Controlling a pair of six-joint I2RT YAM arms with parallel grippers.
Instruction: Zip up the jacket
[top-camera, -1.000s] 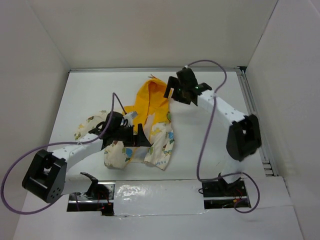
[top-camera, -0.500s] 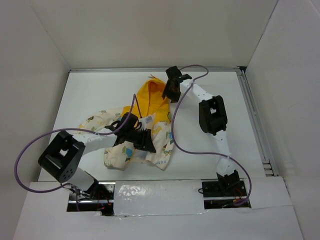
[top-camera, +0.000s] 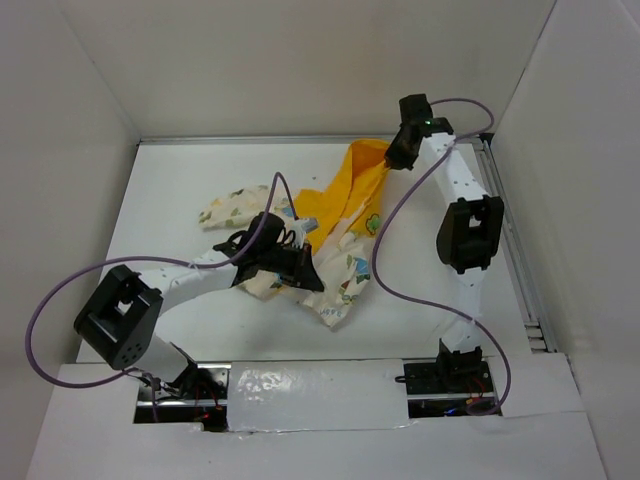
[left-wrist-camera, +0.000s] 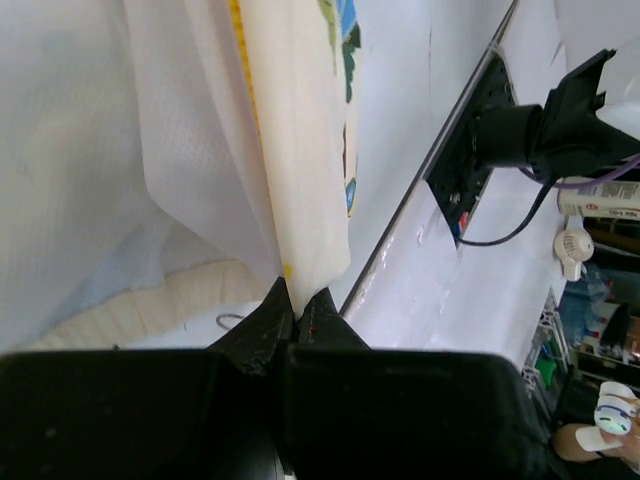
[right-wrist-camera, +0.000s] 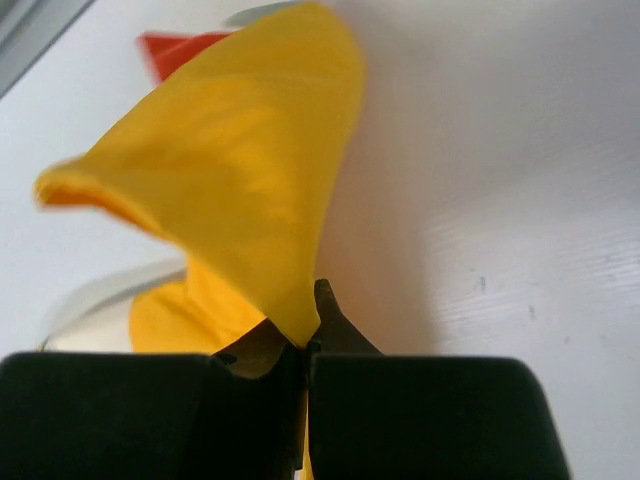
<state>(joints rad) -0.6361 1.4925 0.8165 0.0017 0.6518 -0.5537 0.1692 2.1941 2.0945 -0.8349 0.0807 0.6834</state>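
This looks like a robotics lab test cell. Plain white walls (top-camera: 300, 60) box in a white table (top-camera: 180, 190). Two robot arms (top-camera: 190, 283) are bolted at its near edge, trailing purple cables (top-camera: 374, 258). A clutter of bottles and gear (left-wrist-camera: 600, 205) sits beyond the table.

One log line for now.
left gripper: shut on cream printed child's jacket edge | right gripper: shut on orange-yellow hood | jacket: stretched between both
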